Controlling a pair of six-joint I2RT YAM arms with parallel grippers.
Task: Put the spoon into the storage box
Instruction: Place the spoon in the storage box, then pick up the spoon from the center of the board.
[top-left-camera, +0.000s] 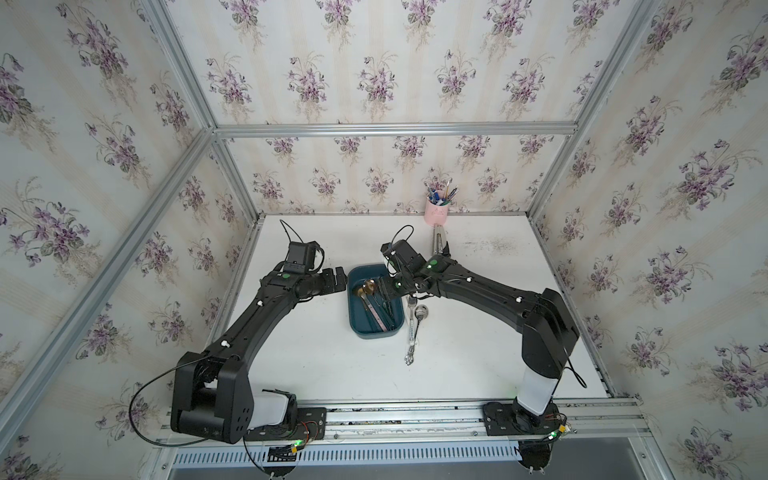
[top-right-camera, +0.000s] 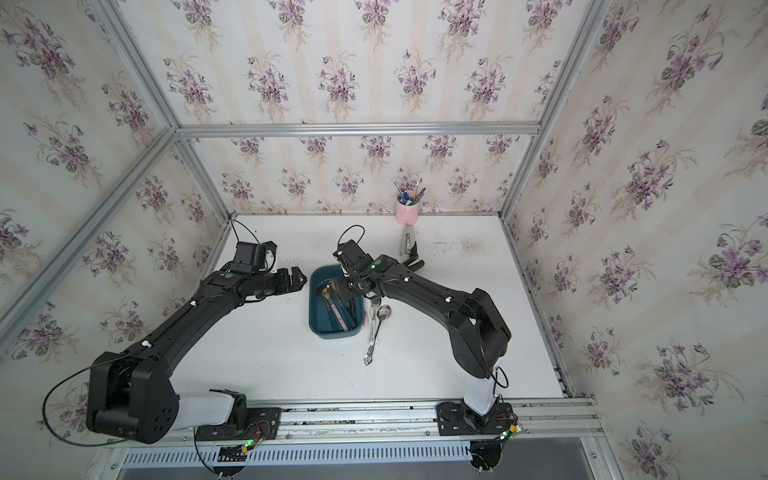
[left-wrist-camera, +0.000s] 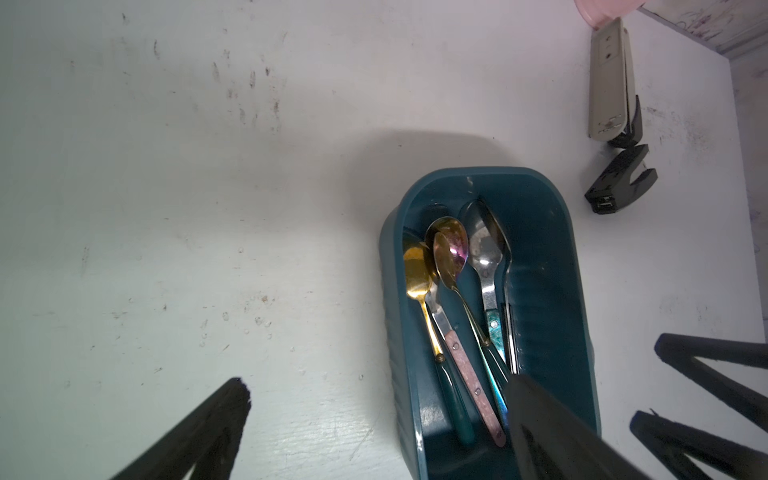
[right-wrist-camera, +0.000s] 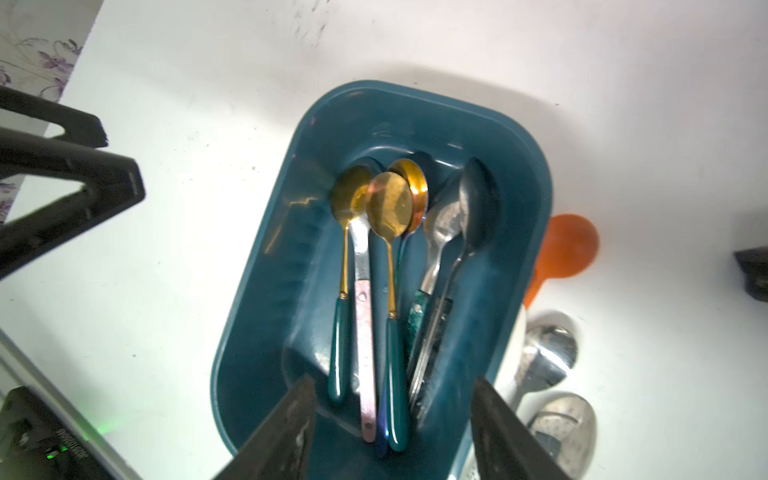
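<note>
A white table (top-left-camera: 291, 353) sits inside a booth lined with purple-flowered wallpaper, and two black robot arms reach over it from the near edge. At the centre of the table lies the storage box (top-left-camera: 376, 330), a dark teal tub with rounded corners, its long side running near to far.

Several spoons lie side by side inside the box, bowls toward the far end. The right wrist view shows two gold spoons (right-wrist-camera: 390, 203) with teal handles, a pink-handled spoon (right-wrist-camera: 365, 332), a silver spoon (right-wrist-camera: 444, 224) with a green marbled handle, and a dark spoon (right-wrist-camera: 478, 199) along the box's right wall.

The right gripper (right-wrist-camera: 395, 384) hangs over the far half of the box. Its jaws are parted and nothing is between them; the spoon handles show below the gap.

The left gripper (top-left-camera: 336, 279) hovers just left of the box's far end, jaws spread wide and empty.

More cutlery lies on the table just right of the box: an orange plastic spoon (right-wrist-camera: 569, 245), a plain steel spoon (right-wrist-camera: 548, 357), a perforated spoon (right-wrist-camera: 565, 424), and an ornate-handled spoon (top-left-camera: 410, 332) pointing toward the near edge.

At the far wall stands a pink pen cup (top-left-camera: 436, 214), with a beige stapler (top-left-camera: 438, 241) just in front of it.
</note>
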